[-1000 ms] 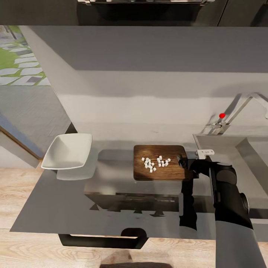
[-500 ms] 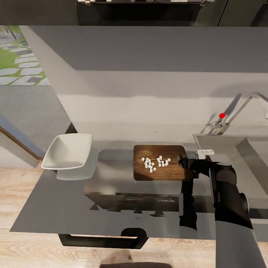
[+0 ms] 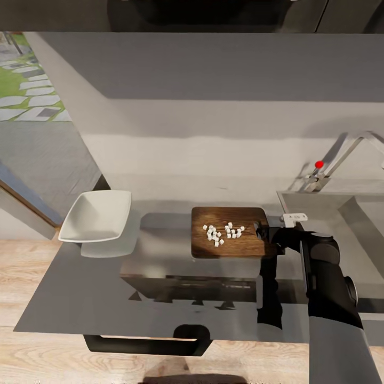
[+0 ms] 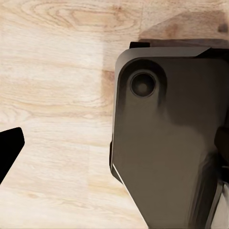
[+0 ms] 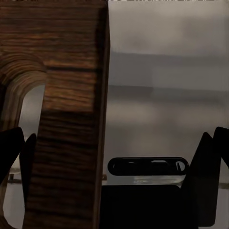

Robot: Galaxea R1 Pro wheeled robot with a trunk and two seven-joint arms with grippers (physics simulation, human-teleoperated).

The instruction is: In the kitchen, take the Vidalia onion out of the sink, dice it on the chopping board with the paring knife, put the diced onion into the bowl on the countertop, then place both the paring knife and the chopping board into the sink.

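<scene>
The right gripper (image 3: pixel 263 233) sat at the right edge of the chopping board (image 3: pixel 229 233), its jaws spread wide with one finger (image 5: pixel 16 157) on either side of the board's edge, not visibly pinching it. Small white onion dice (image 3: pixel 222 233) lay piled mid-board. The white bowl (image 3: pixel 98 215) stood well apart on the countertop (image 3: pixel 160 250), the sink (image 3: pixel 320 205) just beside the arm. Whether the left gripper's jaws were spread or closed, I couldn't tell.
</scene>
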